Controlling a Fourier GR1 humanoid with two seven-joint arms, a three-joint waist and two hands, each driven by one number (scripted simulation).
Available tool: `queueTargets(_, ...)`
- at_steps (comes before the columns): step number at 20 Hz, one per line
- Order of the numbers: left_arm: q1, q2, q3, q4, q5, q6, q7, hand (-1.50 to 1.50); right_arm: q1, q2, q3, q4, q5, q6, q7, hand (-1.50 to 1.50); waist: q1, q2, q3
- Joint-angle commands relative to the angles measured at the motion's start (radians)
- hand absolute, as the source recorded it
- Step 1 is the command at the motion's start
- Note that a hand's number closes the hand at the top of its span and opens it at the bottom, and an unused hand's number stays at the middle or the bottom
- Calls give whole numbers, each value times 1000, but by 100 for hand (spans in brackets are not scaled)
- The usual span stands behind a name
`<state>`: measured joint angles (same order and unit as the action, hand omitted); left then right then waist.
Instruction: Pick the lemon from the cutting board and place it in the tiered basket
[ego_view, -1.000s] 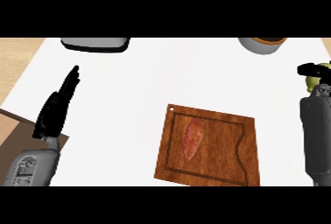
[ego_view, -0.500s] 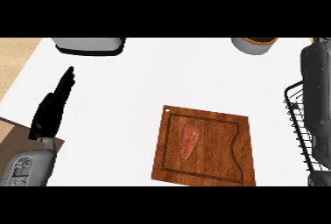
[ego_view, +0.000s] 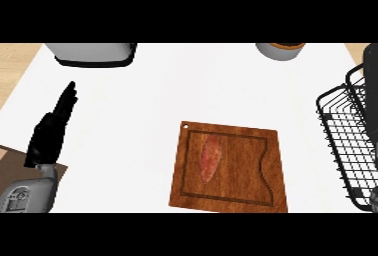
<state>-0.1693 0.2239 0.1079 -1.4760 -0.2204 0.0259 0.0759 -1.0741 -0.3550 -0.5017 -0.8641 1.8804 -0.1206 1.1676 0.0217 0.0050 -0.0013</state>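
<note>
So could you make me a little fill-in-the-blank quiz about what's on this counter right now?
1. The reddish food lies on the wooden ____.
2. The black wire basket stands at the view's ____ edge.
3. The left hand rests with its fingers ____.
4. The cutting board lies ____ the hand and the basket.

Missing words: cutting board; right; straight; between

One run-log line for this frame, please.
left hand: open, resting | right hand: unseen | lemon: unseen | board: reddish item only | basket: right edge
</note>
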Motion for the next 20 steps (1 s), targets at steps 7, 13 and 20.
queueTargets(7,43,10,19,-28,12,-8,10,0,71,-117,-70,19,95,245,60,150,-23,-9,1)
queueTargets(13,12,-9,9,-6,-18,21,10,0,182,-40,-82,-218,-3,329,-50,150,-35,-11,1)
queueTargets(20,27,-1,17,-34,-2,-3,8,0,323,45,-134,-420,-130,322,-91,150,-30,-10,1)
